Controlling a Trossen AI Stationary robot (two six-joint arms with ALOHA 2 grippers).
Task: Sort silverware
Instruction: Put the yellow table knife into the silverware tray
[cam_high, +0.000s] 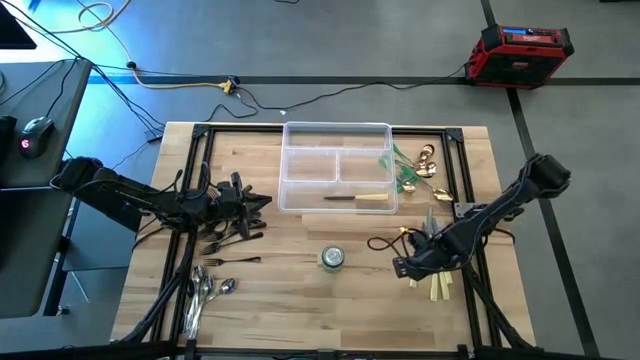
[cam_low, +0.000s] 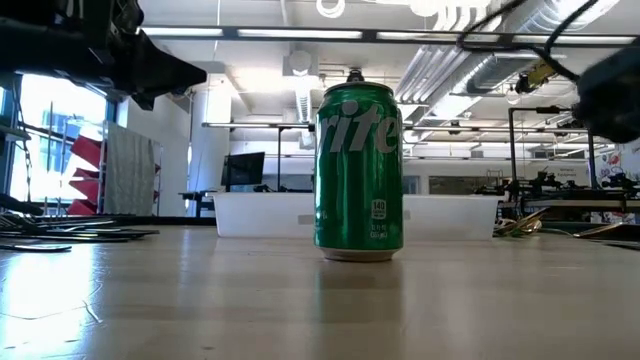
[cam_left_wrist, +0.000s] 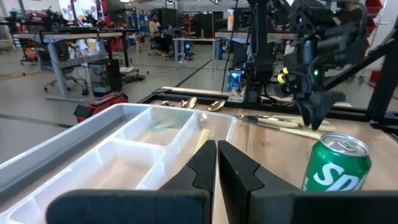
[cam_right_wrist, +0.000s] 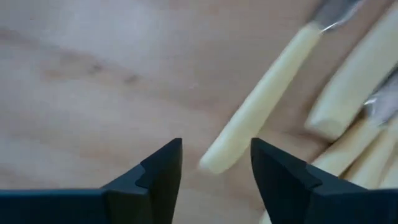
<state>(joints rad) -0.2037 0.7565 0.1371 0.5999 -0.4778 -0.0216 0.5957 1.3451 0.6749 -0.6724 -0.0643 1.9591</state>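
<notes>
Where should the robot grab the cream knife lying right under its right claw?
Best on the cream handle, near its rounded end, coming straight down from above. The knife lies flat on the table, a little apart from the other knives, and the open right gripper already has a finger on each side of that end.

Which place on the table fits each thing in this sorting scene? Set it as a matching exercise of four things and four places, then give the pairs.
Things:
1. green can
2. silver spoons
3. cream-handled knife
4. dark forks

Places:
A. inside the clear tray
B. under the left claw, left of the tray
C. mid-table, in front of the tray
D. near front edge, left side

Pairs: 1-C, 2-D, 3-A, 4-B
</notes>
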